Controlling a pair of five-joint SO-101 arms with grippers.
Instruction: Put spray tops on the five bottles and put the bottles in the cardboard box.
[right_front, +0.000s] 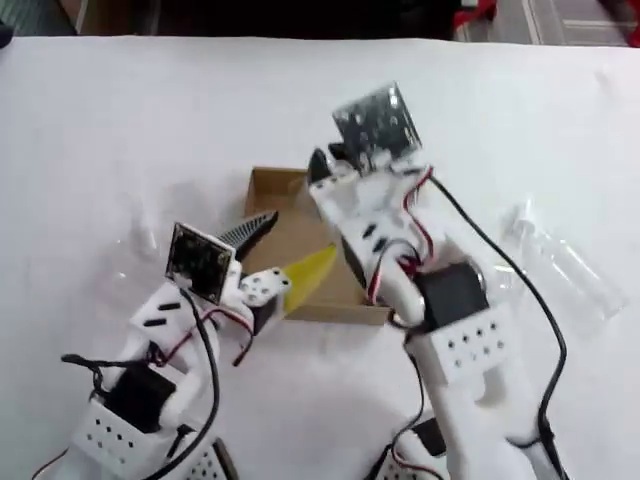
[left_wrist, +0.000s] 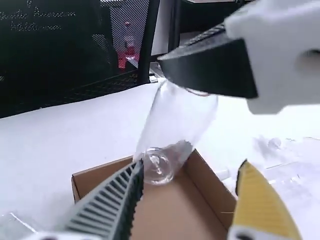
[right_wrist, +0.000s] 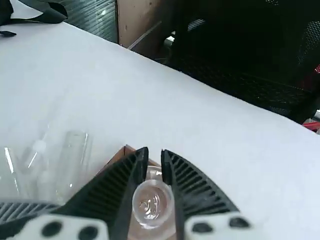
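A clear bottle (left_wrist: 175, 125) hangs tilted over the open cardboard box (left_wrist: 100, 172), its lower end just inside the box. My right gripper (right_wrist: 154, 152) is shut on this bottle (right_wrist: 151, 202), and its black finger (left_wrist: 210, 60) shows clamped on the upper part. In the high view my right gripper (right_front: 322, 165) points down over the far side of the box (right_front: 275, 185). My left gripper (right_front: 300, 235) stands open above the box's near part, with the bottle just beyond its dark and yellow fingers (left_wrist: 260, 200).
Loose clear bottles lie on the white table right of the box (right_front: 560, 265) and left of it (right_front: 140, 235), the left group also in the right wrist view (right_wrist: 72, 160). Dark chairs and furniture stand beyond the table's far edge.
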